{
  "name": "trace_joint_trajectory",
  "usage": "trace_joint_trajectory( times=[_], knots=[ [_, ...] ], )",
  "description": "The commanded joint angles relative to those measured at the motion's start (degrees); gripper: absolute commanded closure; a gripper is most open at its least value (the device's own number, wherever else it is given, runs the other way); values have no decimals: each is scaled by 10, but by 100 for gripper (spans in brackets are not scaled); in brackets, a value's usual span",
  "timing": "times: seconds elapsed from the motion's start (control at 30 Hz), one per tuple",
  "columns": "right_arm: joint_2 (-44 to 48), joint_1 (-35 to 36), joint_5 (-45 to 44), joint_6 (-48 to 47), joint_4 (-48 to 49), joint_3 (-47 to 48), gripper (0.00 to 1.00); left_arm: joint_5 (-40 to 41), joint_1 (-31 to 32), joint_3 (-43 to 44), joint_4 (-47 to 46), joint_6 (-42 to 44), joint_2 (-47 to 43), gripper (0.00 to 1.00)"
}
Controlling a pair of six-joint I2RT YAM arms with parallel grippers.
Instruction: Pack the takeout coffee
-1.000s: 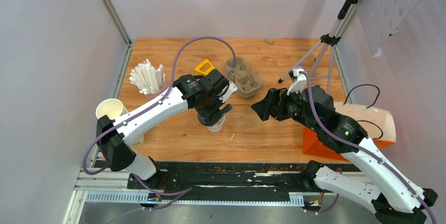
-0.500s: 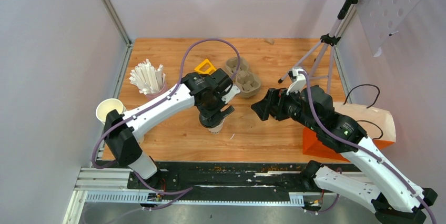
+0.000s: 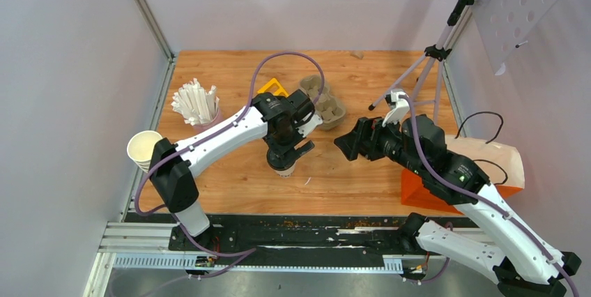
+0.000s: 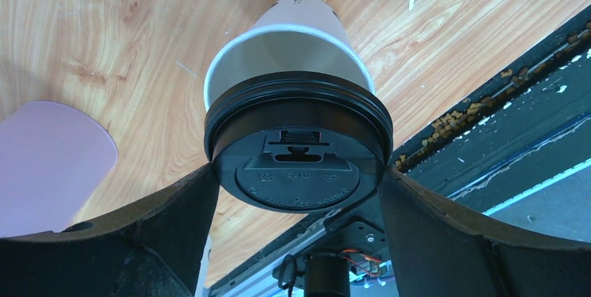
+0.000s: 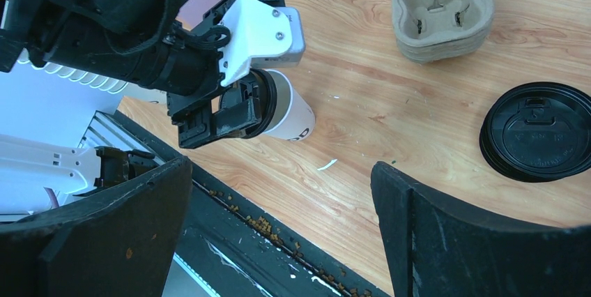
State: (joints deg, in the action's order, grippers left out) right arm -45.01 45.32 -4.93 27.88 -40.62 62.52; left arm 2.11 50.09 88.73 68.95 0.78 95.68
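Wood-grain table [image 3: 376, 77], orange-brown, under left pincer [image 3: 284, 161] and right pincer [image 3: 346, 145]. Pale grey side wall [image 3: 63, 67] well left of left pincer. Back wall [image 3: 300, 4], same grey, well beyond both. Metal corner post [image 3: 146, 11] beyond left pincer, to its left. Tripod [image 3: 435, 53] beyond right pincer, to its right, with white perforated board [image 3: 519, 4] above. Black strip [image 3: 313, 231] strewn with crumbs [image 5: 261, 226] at table's near edge, nearer than both pincers. Light even, shadows soft.
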Motion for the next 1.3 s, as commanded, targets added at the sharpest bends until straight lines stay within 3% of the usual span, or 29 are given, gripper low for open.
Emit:
trace_joint_trajectory(
  times=[0.0, 0.37, 0.8, 0.97, 1.1, 1.27],
  knots=[
    [10, 2, -6, -10, 9, 7, 0, -4, -3, 25, 12, 13, 8, 10],
    [16, 2, -10, -16, 7, 5, 0, -6, -3, 28, 4, 18, 30, 9],
    [12, 2, 8, -19, 16, -6, 1, 14, -4, 85, 10, 14, 28, 18],
    [-2, 3, 68, -38, 67, -36, 5, 74, -5, 105, 4, -5, -9, 16],
    [-34, 14, 111, -44, 100, -56, 10, 132, -13, 137, -16, -34, -69, 9],
    [-108, 89, 86, -59, 113, -55, 15, 223, -20, 188, -34, -60, -151, 0]
  ],
)
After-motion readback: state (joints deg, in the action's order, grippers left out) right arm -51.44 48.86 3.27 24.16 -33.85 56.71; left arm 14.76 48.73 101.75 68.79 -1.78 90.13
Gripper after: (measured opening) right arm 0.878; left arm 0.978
